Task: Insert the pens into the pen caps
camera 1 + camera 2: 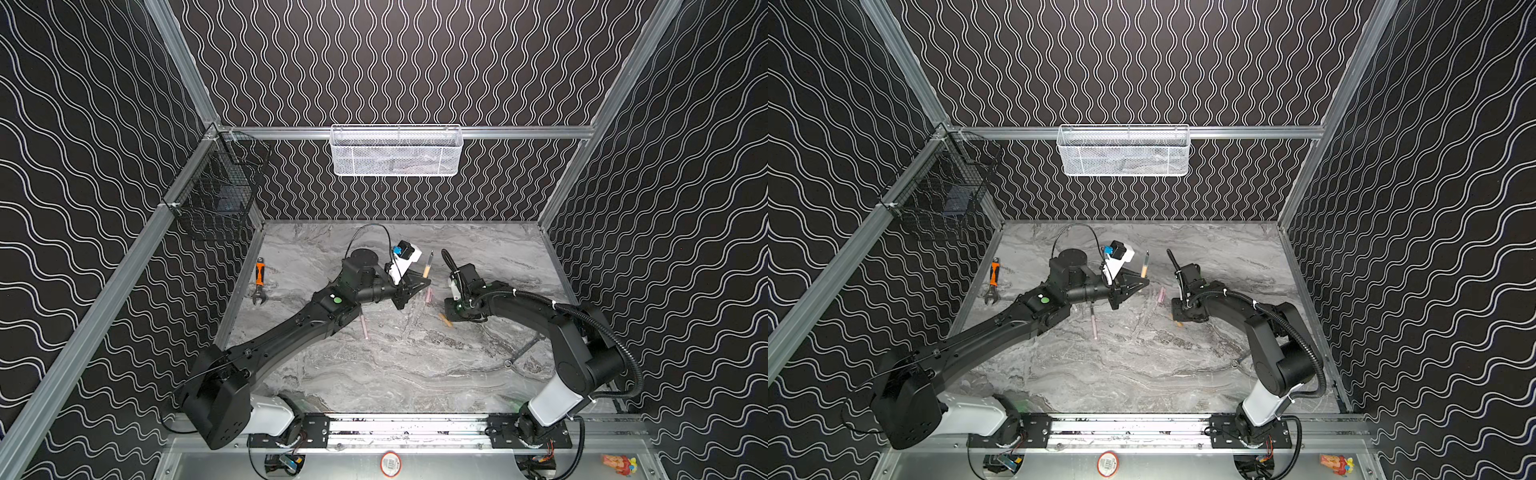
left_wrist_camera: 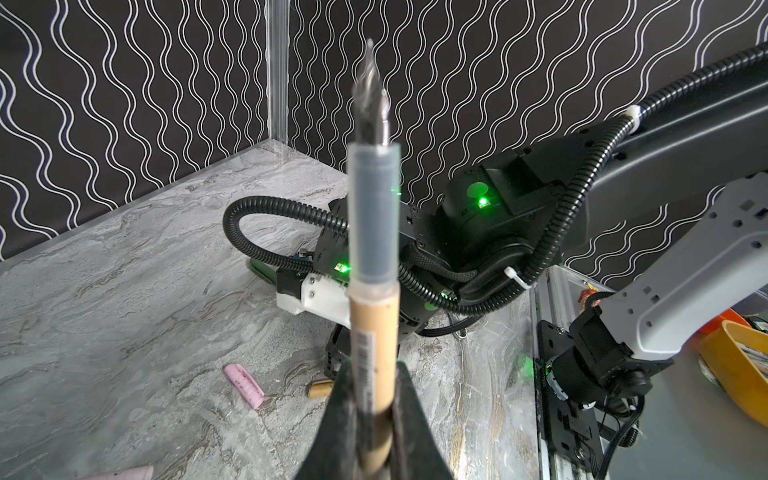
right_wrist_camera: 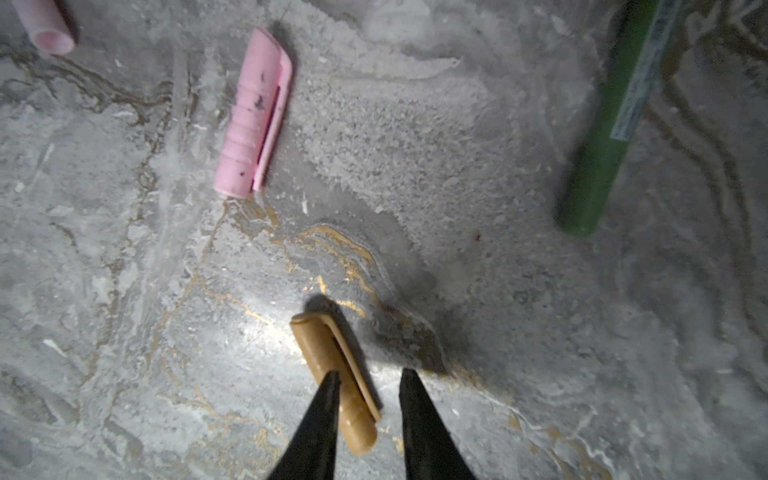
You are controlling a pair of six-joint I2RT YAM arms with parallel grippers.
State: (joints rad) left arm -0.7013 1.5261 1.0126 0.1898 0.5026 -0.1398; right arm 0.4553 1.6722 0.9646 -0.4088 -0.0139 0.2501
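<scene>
Gold-tan pen [image 2: 372,332] stands upright down the middle of the left wrist view. It's pinched low on its barrel by the left tool [image 2: 372,368], whose two black fingers are pressed tight against it from both sides. Pen sticks straight out past the fingertips, with the clear grey section and then the dark nib at the far end. In both top views it's held up off the marble surface [image 1: 395,365], touching nothing else. Over on the other arm, the right tool [image 3: 370,374] is down low over the surface with its fingers spread a bit. Sitting slantwise in the gap, clip side up, is the gold-tan cap [image 3: 320,345]. One finger overlaps the cap's side and the other has a sliver of bare surface between it and the cap, so it's not clamped. Further out ahead of the right tool a pink cap [image 3: 249,116] lies flat on the surface. Well off to one side there's a green pen [image 3: 598,145], only partly in shot. Back behind the left tool, a pink pen [image 1: 365,328] pokes out from under that arm. Orange-handled wrench [image 1: 259,280] sits well away from both tools, over by the side wall.
</scene>
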